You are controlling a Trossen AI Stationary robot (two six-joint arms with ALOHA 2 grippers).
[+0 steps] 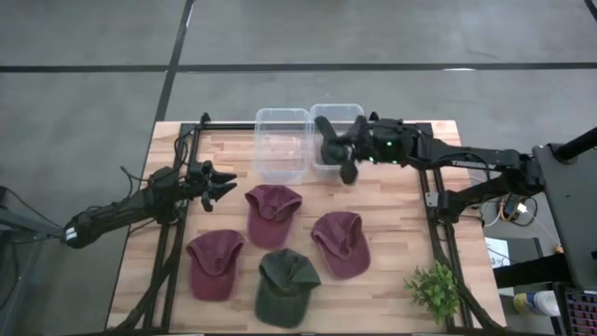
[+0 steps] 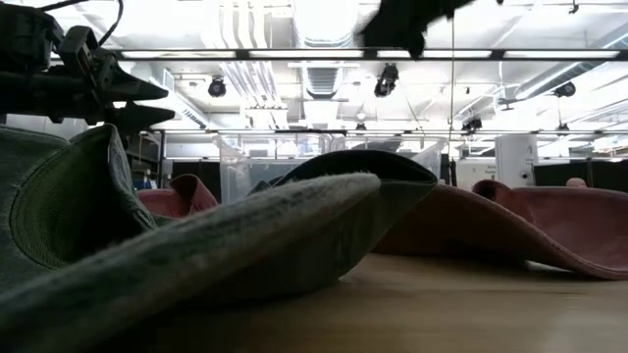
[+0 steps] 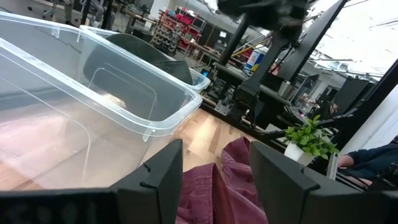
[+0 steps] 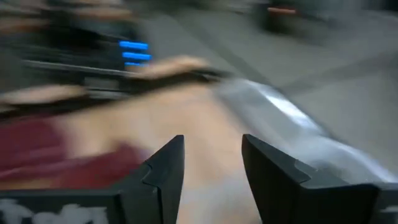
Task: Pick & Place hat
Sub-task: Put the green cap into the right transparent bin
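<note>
- judging by how things lie, a fresh pick looks due: the right pincer (image 1: 338, 149) hangs over the right clear bin (image 1: 358, 116) at the back of the table (image 1: 392, 285), its fingers spread and holding nothing.
- a dark green hat (image 3: 140, 55) already sits inside that bin, as the left wrist view shows through the plastic wall; the left clear bin (image 1: 282, 142) beside it looks empty of hats.
- four hats lie loose on the table: a maroon hat (image 1: 272, 211) nearest the bins, a second maroon hat (image 1: 341, 243) to its right, a third maroon hat (image 1: 214, 263) toward the left, and an olive hat (image 1: 285, 285) at the front.
- the left pincer (image 1: 222, 184) waits raised near the table's left side, fingers apart and empty, just beside the nearest maroon hat.
- next move, as i judge it: one arm must come down on a loose hat's crown or brim, close on the soft cloth, lift it clear of its neighbours and carry it to a bin.
- the table is pale wooden planking inside a black frame, with a small green plant (image 1: 434, 290) at its front right corner.
- around it is grey floor; the low view shows a hall ceiling with light strips, and a person's dark sleeve (image 3: 373, 163) shows at the edge of the left wrist view.
</note>
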